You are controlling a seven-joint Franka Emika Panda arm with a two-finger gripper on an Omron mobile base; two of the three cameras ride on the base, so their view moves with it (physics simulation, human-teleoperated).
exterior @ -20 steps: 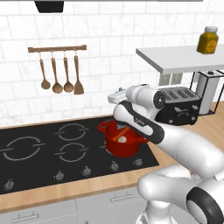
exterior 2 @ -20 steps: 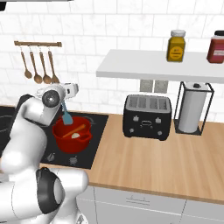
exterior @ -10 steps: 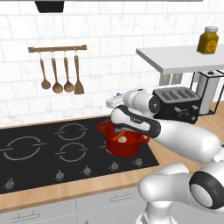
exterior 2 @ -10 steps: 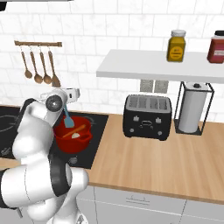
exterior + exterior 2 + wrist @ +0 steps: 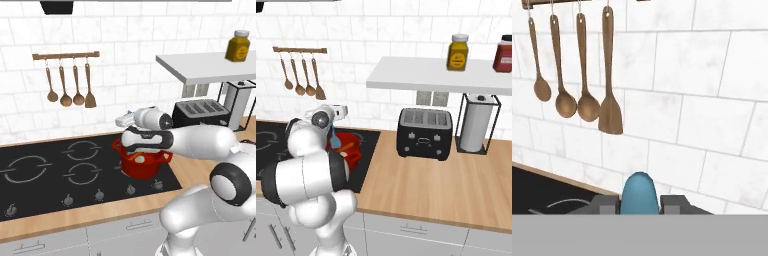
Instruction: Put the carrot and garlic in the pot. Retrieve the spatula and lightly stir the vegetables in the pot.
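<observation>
End effector (image 5: 640, 202) clamped on spatula (image 5: 640, 192) | spatula blade (image 5: 335, 141) hangs into pot (image 5: 142, 161) | pot on hob, 9 o'clock of toaster (image 5: 423, 132) | garlic (image 5: 141, 159) inside pot.

Over the last second the arm has swung across the red pot (image 5: 142, 162), its forearm now lying level from 3 o'clock over the rim where the elbow stood bent before. The light-blue spatula (image 5: 334, 140) still hangs nearly upright, blade down in the pot.
</observation>
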